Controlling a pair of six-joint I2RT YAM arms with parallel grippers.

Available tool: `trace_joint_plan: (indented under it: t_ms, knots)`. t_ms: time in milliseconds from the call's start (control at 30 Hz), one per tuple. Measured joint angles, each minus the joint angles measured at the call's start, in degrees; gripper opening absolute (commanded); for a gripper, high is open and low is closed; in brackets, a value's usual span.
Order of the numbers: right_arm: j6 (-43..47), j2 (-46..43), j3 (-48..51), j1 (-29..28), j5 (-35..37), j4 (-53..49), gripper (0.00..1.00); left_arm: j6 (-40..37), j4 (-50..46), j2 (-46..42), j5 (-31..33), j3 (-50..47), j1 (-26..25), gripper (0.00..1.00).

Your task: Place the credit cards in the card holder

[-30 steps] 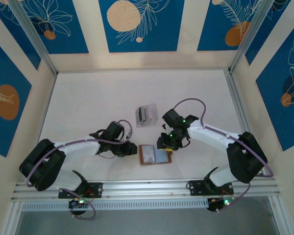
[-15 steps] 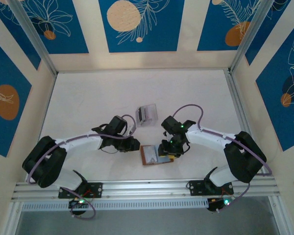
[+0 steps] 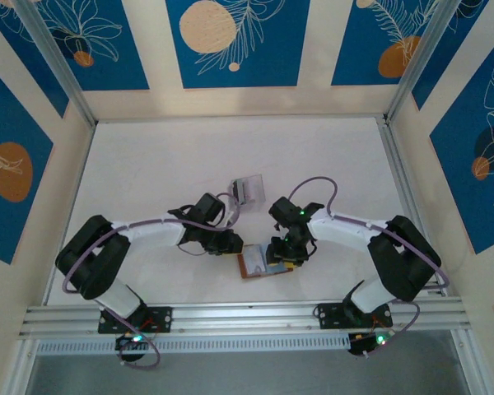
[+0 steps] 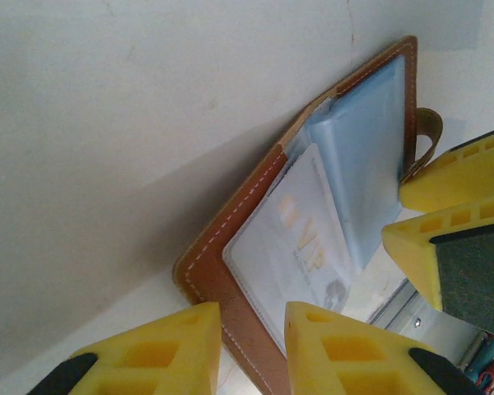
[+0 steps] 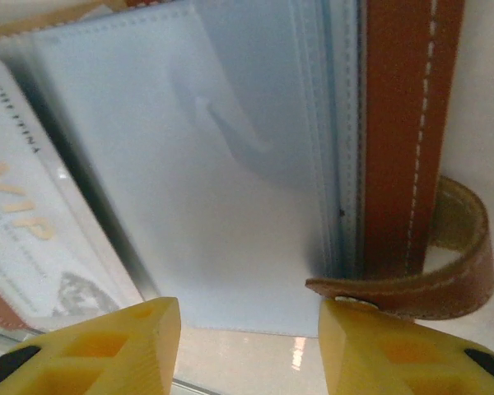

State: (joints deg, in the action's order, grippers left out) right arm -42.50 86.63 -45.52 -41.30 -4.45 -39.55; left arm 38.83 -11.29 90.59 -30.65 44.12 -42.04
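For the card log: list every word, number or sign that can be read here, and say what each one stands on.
"VIP": gold letters on the pale grey rectangular card lying inside the open brown leather wallet.
A line of small dark print runs along that card's edge in the right wrist view: too blurred to read with certainty.
Nothing else in these views carries readable text.
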Motion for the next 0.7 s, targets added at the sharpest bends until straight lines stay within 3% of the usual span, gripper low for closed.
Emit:
trace_joint_plan:
  t_ms: [267, 700]
  knots:
    - [0.00, 1.73, -1.18, 0.00, -1.42, 1.27, 0.49, 0.04, 1.49, 4.68, 0.02, 0.22, -1.05, 0.22]
    - [-0.85, 4.48, -2.43, 0.00, -7.93, 8.74, 0.49, 1.60, 4.96, 4.98, -0.70, -1.07, -1.25, 0.22]
